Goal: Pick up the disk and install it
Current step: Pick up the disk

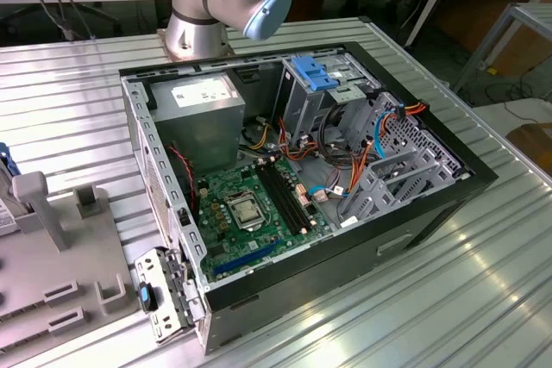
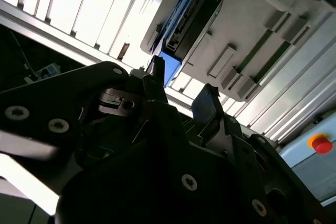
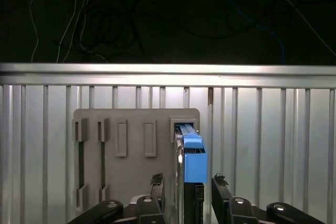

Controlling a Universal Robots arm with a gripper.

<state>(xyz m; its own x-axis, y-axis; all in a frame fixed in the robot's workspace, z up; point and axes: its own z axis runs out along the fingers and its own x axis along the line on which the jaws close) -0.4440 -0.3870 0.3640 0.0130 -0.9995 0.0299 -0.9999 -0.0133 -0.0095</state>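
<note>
The disk [image 3: 193, 161] stands on edge in a slot of a grey holder [image 3: 131, 171], its bright blue rail facing the camera in the first wrist view. My gripper [image 3: 188, 184] is open, and its two dark fingertips [image 3: 157, 184] straddle the disk's near end with a gap on each side. In the second wrist view the disk [image 2: 194, 14] shows its dark body and blue rails just past my gripper [image 2: 181, 85]. In the exterior view a sliver of the disk [image 1: 3, 165] shows at the left edge, on the holder [image 1: 60, 256].
An open computer case [image 1: 431, 204] lies on the ribbed metal table [image 1: 483, 299], right of the holder. Inside it are a metal drive cage with a blue latch [image 1: 315, 75], a grey power-supply box [image 1: 203, 101] and a green board [image 1: 250, 208]. A red button [image 2: 320, 144] sits nearby.
</note>
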